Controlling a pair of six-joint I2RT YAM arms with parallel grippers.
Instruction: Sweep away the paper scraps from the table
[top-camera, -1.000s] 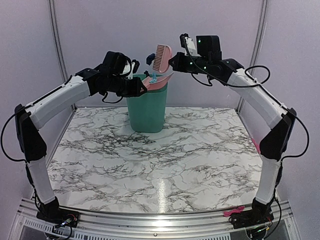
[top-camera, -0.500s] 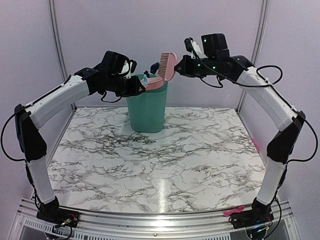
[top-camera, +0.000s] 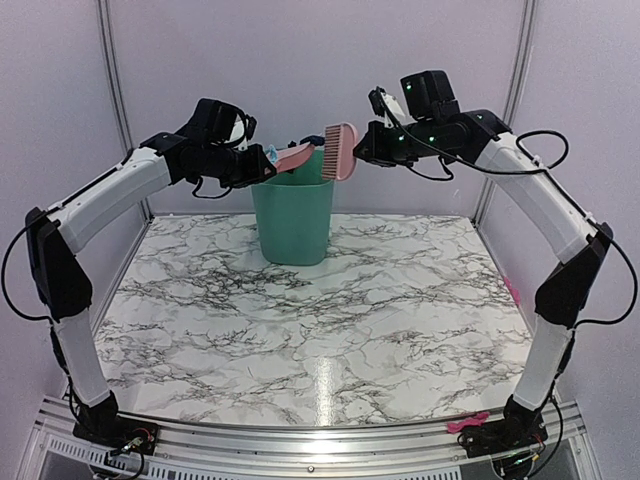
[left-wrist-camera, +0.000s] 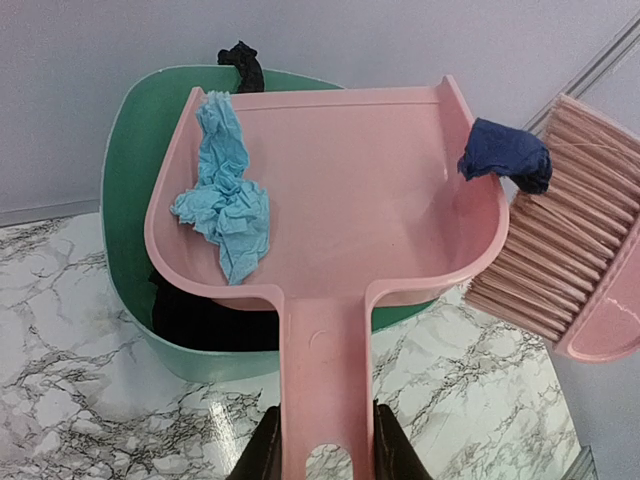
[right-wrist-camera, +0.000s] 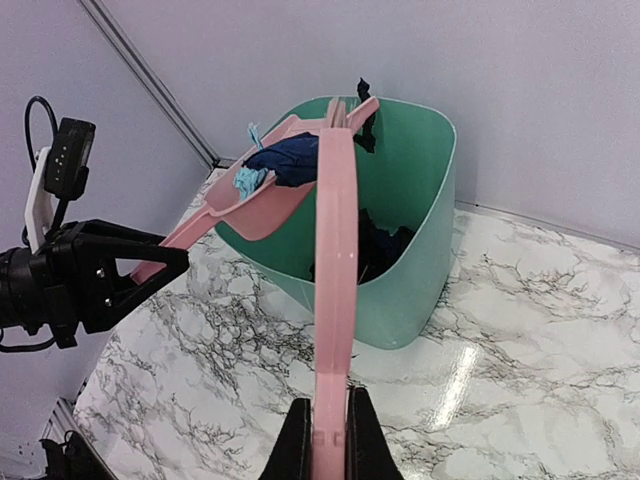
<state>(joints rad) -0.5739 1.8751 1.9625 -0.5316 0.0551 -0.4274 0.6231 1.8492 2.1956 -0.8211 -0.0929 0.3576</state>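
Left gripper (left-wrist-camera: 325, 455): clamped on pink dustpan (left-wrist-camera: 350, 190) handle, pan above green bin (top-camera: 292, 225) at the table's (top-camera: 330, 320) far side. Right gripper (right-wrist-camera: 328, 440): pinching pink brush (right-wrist-camera: 335, 250) handle. Paper scraps (left-wrist-camera: 225, 190): light-blue in pan, navy on brush bristles, black in bin.

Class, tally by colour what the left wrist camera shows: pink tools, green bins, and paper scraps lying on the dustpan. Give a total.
Pink tools: 2 (dustpan, brush)
Green bin: 1
Light-blue paper scrap on the dustpan: 1
Navy paper scrap on the dustpan: 0
Total: 4
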